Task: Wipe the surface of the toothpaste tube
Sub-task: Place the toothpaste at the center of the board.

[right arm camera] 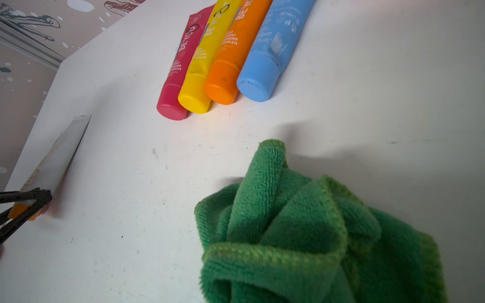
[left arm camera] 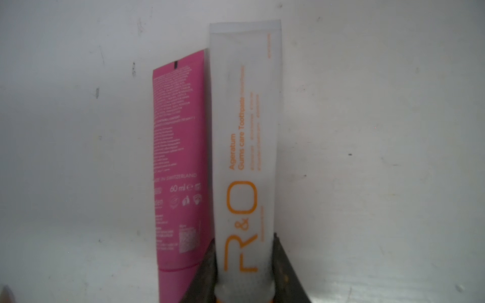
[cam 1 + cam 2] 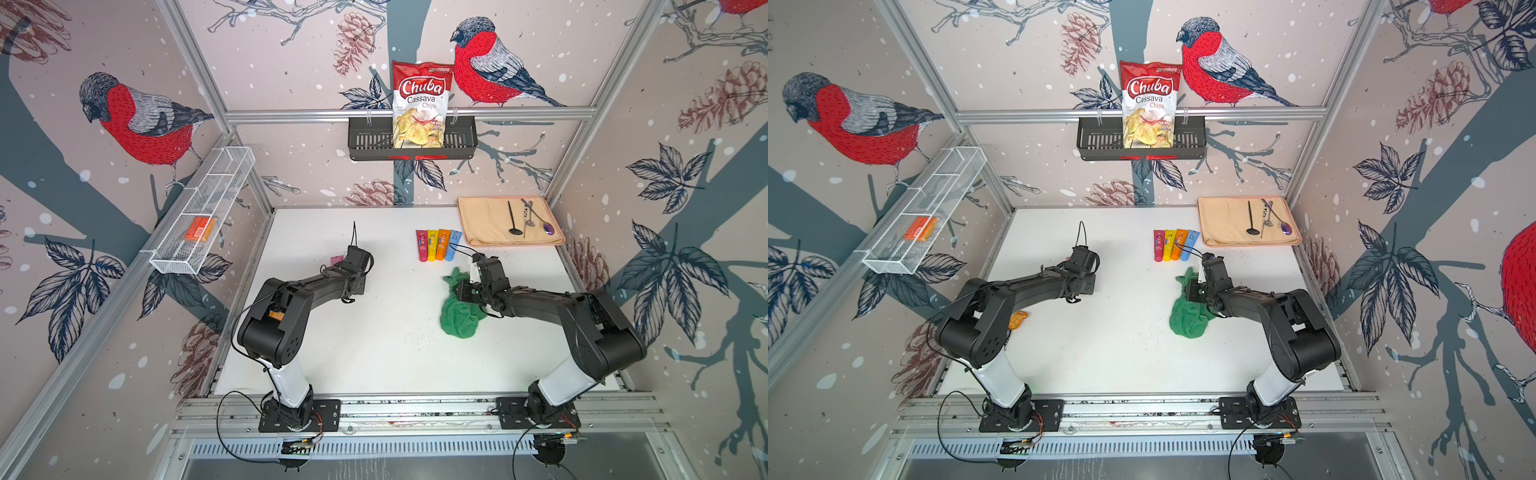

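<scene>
Two grips: left gripper [image 2: 245, 262], reaching forward, pinches smooth white tube [image 2: 244, 147]; right gripper [image 3: 464, 293], low, clamps bunched fuzzy green cloth [image 1: 301, 236].

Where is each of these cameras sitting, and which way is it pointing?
Top views: high over the front, looking down at the table; both arms show whole.
Left wrist: on the left arm, looking along the left claw at its white tube; its fingers show.
Right wrist: on the right arm, looking over its cloth toward four tubes; none of its own arm shows.
Shared: both wrist views show the white tube.
</scene>
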`<state>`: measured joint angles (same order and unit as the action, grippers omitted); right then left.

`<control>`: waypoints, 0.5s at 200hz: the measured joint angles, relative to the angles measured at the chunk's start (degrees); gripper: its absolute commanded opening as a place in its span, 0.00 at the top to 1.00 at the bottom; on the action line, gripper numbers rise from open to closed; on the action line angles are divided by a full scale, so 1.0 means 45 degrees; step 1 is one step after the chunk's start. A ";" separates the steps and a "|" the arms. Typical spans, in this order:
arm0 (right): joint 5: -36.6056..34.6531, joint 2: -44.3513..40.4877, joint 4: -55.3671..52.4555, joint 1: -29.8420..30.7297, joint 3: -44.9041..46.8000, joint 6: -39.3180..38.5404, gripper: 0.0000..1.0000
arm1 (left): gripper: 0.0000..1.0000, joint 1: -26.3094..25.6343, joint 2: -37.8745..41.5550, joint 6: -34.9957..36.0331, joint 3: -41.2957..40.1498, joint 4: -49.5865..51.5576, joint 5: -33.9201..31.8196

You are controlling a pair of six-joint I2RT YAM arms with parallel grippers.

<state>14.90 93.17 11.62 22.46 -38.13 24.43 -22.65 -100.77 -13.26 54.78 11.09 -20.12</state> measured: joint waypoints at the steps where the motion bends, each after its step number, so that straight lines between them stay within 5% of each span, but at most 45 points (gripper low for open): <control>1: 0.0005 0.0000 0.0000 0.0000 0.0000 0.0000 0.87 | 0.83 0.0000 -0.0010 0.0005 0.0000 -0.0005 0.0005; 100: 0.0151 0.0189 0.0058 0.0010 -0.0117 -0.0005 0.87 | 0.71 0.0306 -0.0199 -0.0316 -0.0160 -0.0019 -0.0398</control>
<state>15.57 94.02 11.88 22.50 -38.65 24.40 -21.28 -101.67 -14.68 54.06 11.00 -21.91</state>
